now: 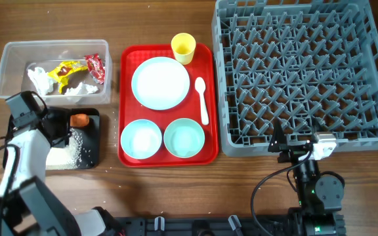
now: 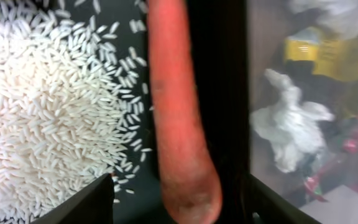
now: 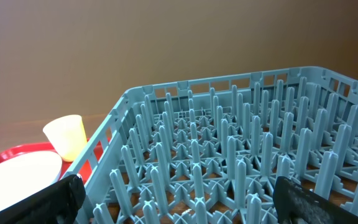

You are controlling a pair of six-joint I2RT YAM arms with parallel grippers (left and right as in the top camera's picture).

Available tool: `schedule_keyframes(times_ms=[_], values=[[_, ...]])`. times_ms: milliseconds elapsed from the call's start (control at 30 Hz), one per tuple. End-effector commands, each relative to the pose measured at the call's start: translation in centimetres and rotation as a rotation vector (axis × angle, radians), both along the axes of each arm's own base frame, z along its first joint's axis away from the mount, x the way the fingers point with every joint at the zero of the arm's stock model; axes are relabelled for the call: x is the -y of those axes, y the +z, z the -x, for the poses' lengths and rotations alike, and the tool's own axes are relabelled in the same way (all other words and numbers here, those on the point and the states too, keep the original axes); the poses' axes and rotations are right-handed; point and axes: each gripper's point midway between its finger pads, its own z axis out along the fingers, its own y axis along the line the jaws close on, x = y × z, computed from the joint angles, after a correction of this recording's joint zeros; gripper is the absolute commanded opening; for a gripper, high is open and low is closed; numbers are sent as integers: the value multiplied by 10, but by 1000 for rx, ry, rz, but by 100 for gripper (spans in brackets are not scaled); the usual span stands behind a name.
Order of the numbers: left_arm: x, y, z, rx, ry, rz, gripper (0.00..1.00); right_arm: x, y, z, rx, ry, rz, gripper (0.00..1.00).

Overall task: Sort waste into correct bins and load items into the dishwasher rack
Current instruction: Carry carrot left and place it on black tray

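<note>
Firstly, clear rectangular plastic tub [image 1: 5, 69]: far left, at the back of the wooden table [image 1: 176, 190]; it holds white tissue wads [image 1: 38, 78], a crumpled yellow wrapper [image 1: 67, 69] and a crumpled red wrapper [image 1: 95, 65].
Shallow black rectangular tray [image 1: 94, 137]: just in front of the tub, partly under the left arm; a heap of white rice grains [image 2: 36, 106] lies on its floor.
Orange carrot [image 2: 179, 124]: lying on the black tray, beside the rice and along the wall nearest the tub.
Left gripper [image 2: 182, 208]: low over the black tray, jaws parted to either side of the carrot's end with a dark gap on each side; it grips nothing.
Red serving tray [image 1: 125, 98]: mid-table, between the two bins and the rack.
Large white plate [image 1: 161, 82]: on the red tray, in its back half.
Two pale blue-green bowls [image 1: 141, 139]: side by side along the red tray's front edge, mouths up.
Yellow plastic cup [image 1: 183, 47]: upright at the red tray's back right corner, just beside the plate.
White plastic spoon [image 1: 202, 99]: on the red tray, right of the plate, bowl end toward the back.
Large square grey plastic rack [image 1: 307, 72]: just right of the red tray, pegs upright.
Right gripper [image 3: 179, 186]: at the rack's near edge, facing across the pegs, jaws spread wide, gripping nothing.
</note>
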Motion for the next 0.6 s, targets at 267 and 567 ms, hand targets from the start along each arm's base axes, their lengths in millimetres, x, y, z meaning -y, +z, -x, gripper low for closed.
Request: schedule_keyframes(times_ms=[267, 567], values=[[99, 185, -35, 567, -629, -235, 55, 1, 1, 0, 6, -9, -7, 100], [204, 158, -42, 490, -947, -294, 55, 1, 1, 0, 6, -9, -7, 100]])
